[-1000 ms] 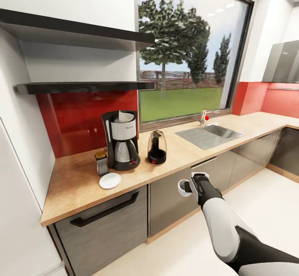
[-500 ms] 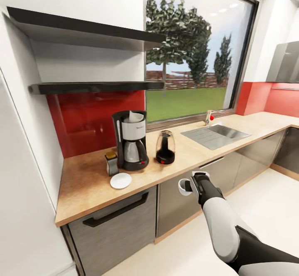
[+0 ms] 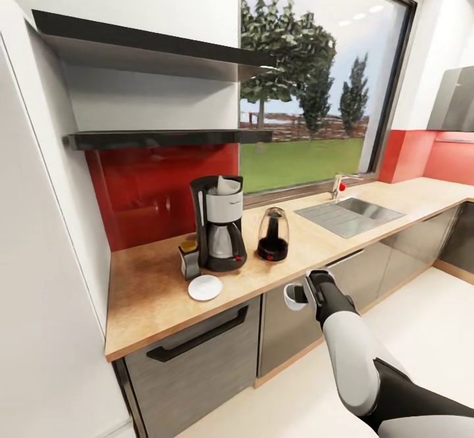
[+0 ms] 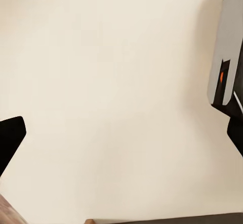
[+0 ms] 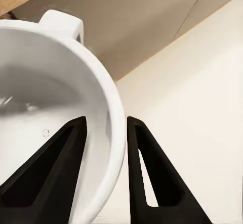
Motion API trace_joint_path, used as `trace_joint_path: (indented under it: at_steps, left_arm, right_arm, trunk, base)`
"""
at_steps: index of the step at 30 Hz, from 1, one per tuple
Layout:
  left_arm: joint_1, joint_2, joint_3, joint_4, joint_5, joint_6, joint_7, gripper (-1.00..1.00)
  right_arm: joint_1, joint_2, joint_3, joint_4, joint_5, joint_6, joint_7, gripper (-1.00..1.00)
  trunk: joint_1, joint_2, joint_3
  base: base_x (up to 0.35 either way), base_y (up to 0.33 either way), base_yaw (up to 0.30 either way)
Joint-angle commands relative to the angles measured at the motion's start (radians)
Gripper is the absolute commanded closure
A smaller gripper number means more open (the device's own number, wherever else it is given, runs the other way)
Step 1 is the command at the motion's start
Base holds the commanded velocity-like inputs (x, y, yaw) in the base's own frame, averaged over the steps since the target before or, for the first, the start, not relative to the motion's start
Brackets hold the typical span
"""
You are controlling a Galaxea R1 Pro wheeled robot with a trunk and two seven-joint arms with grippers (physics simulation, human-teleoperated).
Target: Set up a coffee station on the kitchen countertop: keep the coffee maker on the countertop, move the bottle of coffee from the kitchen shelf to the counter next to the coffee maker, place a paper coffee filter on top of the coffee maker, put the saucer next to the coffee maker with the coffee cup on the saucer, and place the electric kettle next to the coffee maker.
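The coffee maker (image 3: 220, 230) stands on the countertop (image 3: 148, 293) with the paper coffee filter (image 3: 228, 184) on its top. The bottle of coffee (image 3: 189, 259) is right beside it, and the saucer (image 3: 205, 287) lies bare in front of the two. On the machine's other side stands the electric kettle (image 3: 272, 234). My right gripper (image 3: 301, 295) is below the counter's front edge, shut on the rim of the coffee cup (image 3: 293, 297). The wrist view shows that gripper (image 5: 107, 128) pinching the cup (image 5: 50, 102) wall, one finger inside and one outside. My left gripper (image 4: 121, 138) is open over pale floor.
A sink (image 3: 349, 213) with a faucet (image 3: 337, 184) is set into the counter to the right. Two dark shelves (image 3: 164, 138) hang above the coffee maker. Grey cabinet fronts with a black drawer handle (image 3: 197, 334) run below the counter. A tall white panel (image 3: 39, 260) closes the left side.
The whole picture has slid to the right, so the camera has moved. The right arm still holds the cup in the same place in the view.
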Motion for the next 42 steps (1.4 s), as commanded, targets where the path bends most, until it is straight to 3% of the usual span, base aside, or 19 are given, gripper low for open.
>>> trace_joint_path:
  at_steps: [1,6,13,21,26,33,34,35,38,42]
  left_arm:
    - [-0.001,0.0,0.008,0.002,-0.011,-0.004,0.003,-1.0]
    - [-0.001,-0.001,0.007,0.002,-0.011,-0.004,0.003,-1.0]
    - [-0.001,-0.003,0.005,0.002,-0.011,-0.004,0.003,-1.0]
    - [-0.001,-0.003,0.003,0.002,-0.011,-0.003,0.003,-1.0]
    - [-0.001,-0.005,0.0,0.002,-0.011,-0.006,0.003,-1.0]
    - [-0.001,-0.004,0.001,0.002,-0.011,-0.005,0.003,-1.0]
    - [-0.001,-0.004,0.002,0.002,-0.011,-0.005,0.003,-1.0]
    - [-0.001,-0.004,0.002,0.002,-0.011,-0.005,0.003,-1.0]
    - [-0.001,-0.004,0.002,0.002,-0.011,-0.005,0.003,-1.0]
    - [-0.001,-0.003,0.002,0.002,-0.011,-0.005,0.003,-1.0]
  right_arm:
    - [-0.002,0.001,-0.005,-0.001,-0.005,0.014,-0.003,1.0]
    - [-0.008,0.001,-0.005,-0.001,-0.005,0.075,-0.003,1.0]
    - [-0.043,0.001,0.0,-0.004,-0.003,0.251,-0.006,1.0]
    - [-0.051,0.001,0.063,-0.004,-0.003,0.278,-0.006,1.0]
    - [-0.052,0.001,0.073,-0.081,-0.006,0.277,-0.005,1.0]
    - [-0.068,0.001,0.11,-0.096,-0.008,0.278,-0.003,1.0]
    - [-0.07,0.001,0.113,-0.096,-0.069,0.278,-0.003,1.0]
    - [-0.07,0.001,0.114,-0.096,-0.1,0.278,-0.003,1.0]
    - [-0.071,0.001,0.114,-0.097,-0.141,0.279,-0.004,1.0]
    - [-0.071,0.001,0.115,-0.097,-0.158,0.279,-0.004,1.0]
  trunk:
    - [0.0,-0.002,-0.002]
    - [0.0,-0.002,-0.002]
    - [0.0,-0.002,-0.002]
    - [0.0,-0.002,-0.002]
    - [0.0,-0.002,-0.002]
    - [0.0,-0.002,-0.002]
    - [0.0,-0.002,-0.002]
    - [0.0,-0.002,-0.002]
    - [0.0,-0.002,-0.004]
    - [0.0,-0.002,-0.006]
  base:
    - [0.001,0.004,0.0]
    - [0.0,0.002,0.0]
    - [0.0,0.0,0.0]
    - [0.0,0.0,0.0]
    - [0.0,0.0,0.0]
    - [0.0,0.0,0.0]
    - [0.0,0.0,0.15]
    - [0.0,0.0,0.191]
    - [0.0,0.0,0.224]
    - [0.0,0.0,0.254]
